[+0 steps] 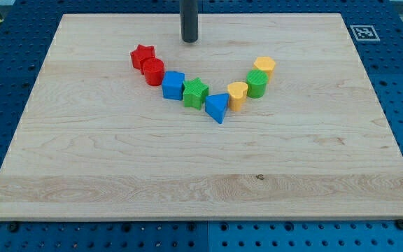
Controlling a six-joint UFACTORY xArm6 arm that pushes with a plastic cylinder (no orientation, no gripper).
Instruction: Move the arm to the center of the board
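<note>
A black-and-white square marker (364, 32) is seen at the top right corner of the wooden surface (187, 175); no words can be read on it. No pincer is carried by the arm: a straight dark rod is seen instead, and its tip (189, 40) is placed near the view's top, apart from the blocks, up and to the right of the red star (142, 54). Below the tip a V-shaped chain is formed: red star, red cylinder (152, 71), blue cube (173, 85), green star (195, 92), blue triangle (216, 106) at the lowest point, then a yellow block (237, 94), a green cylinder (257, 84) and a second yellow block (264, 66). Neighbouring blocks are seen touching or just beside each other.
</note>
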